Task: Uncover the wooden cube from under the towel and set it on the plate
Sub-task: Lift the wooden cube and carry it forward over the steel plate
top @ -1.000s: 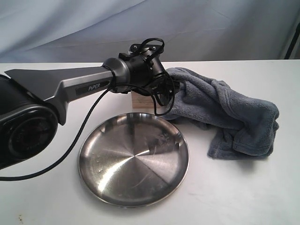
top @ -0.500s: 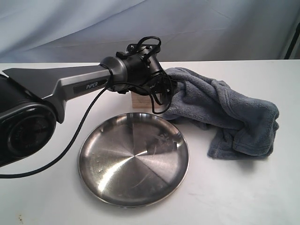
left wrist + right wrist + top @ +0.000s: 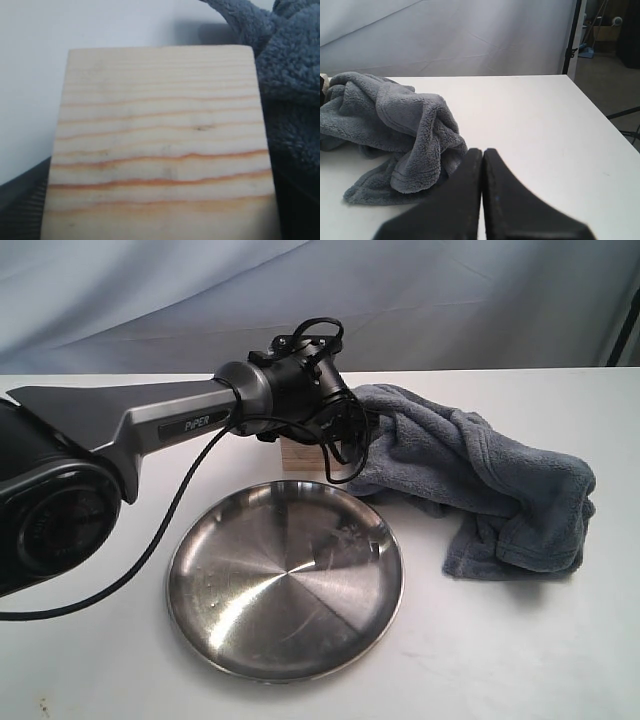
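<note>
The wooden cube (image 3: 300,459) stands on the white table just behind the plate (image 3: 285,580), with the towel (image 3: 480,480) pulled off it and bunched to its right. My left gripper (image 3: 322,443) reaches down over the cube. In the left wrist view the cube (image 3: 160,140) fills the frame and dark fingers (image 3: 25,210) lie against both of its sides, so the gripper looks shut on it. The towel (image 3: 292,75) lies right beside it. My right gripper (image 3: 482,152) is shut and empty, well above the table beside the towel (image 3: 395,120).
The left arm (image 3: 150,420) and its black cable (image 3: 170,525) stretch from the left over the table to the cube. The table's right edge (image 3: 600,115) drops to the floor. A grey backdrop hangs behind the table.
The left wrist sank slightly and shifted a little over the cube. Cube, towel and plate have not moved.
</note>
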You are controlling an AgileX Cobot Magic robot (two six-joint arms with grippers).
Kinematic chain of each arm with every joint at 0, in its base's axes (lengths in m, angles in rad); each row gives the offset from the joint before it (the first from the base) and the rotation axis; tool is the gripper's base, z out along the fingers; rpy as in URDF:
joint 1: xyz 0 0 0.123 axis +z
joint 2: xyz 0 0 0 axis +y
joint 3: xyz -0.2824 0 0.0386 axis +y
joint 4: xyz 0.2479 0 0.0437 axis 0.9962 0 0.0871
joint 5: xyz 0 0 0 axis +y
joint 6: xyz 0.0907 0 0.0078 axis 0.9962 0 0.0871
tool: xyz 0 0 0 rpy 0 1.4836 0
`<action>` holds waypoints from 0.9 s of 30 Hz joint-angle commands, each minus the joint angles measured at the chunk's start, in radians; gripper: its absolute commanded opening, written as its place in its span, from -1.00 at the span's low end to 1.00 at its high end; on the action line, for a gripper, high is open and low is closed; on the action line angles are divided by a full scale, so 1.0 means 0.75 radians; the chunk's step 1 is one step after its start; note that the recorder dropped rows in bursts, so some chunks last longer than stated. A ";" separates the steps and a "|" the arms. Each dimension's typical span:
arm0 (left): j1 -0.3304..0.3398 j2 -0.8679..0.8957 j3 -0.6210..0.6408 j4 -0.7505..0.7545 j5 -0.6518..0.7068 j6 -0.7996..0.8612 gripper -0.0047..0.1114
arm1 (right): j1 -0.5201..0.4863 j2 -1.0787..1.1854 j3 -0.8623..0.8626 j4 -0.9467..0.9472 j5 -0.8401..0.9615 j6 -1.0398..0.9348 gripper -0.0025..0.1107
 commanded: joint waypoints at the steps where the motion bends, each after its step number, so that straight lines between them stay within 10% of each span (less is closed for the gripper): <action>1: 0.008 -0.026 0.000 0.019 0.031 0.007 -0.57 | 0.000 -0.009 0.003 0.007 0.016 0.005 -0.90; 27: 0.005 -0.249 0.000 0.047 0.269 0.109 -0.86 | 0.000 -0.009 0.003 0.007 0.016 0.005 -0.90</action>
